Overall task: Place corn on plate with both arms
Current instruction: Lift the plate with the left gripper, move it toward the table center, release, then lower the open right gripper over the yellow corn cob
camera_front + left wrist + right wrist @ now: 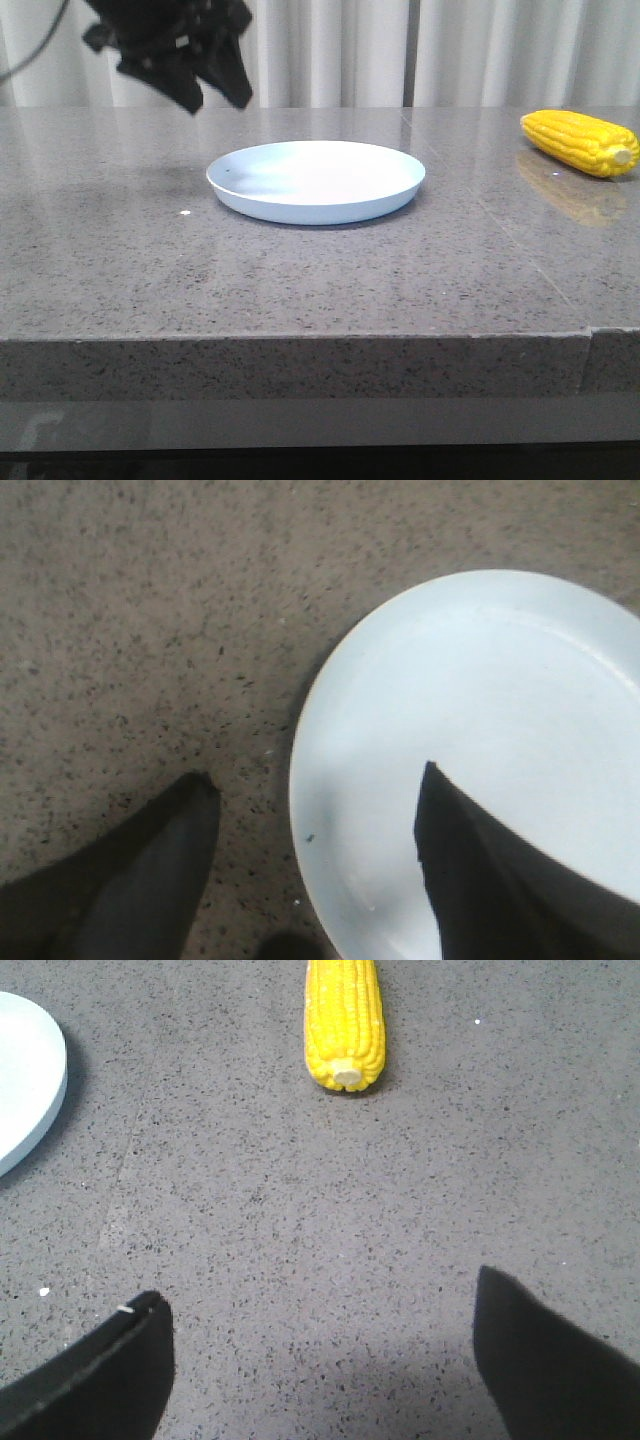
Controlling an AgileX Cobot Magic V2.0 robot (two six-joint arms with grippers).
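The corn (pixel 583 142) lies on the tabletop (pixel 300 270), well right of the empty plate (pixel 316 181), untouched. Left pincer (pixel 315 785) hovers spread above the plate's left rim; right pincer (pixel 320 1305), spread, faces the corn's stub, likely lining up its grasp.

No legible text, labels, brands, nos. or signs in any view. Plate (pixel 316 181), corn (pixel 581 142) and speckled worktop (pixel 300 280) all carry no markings; a small dark fleck on plate rim isn't lettering.
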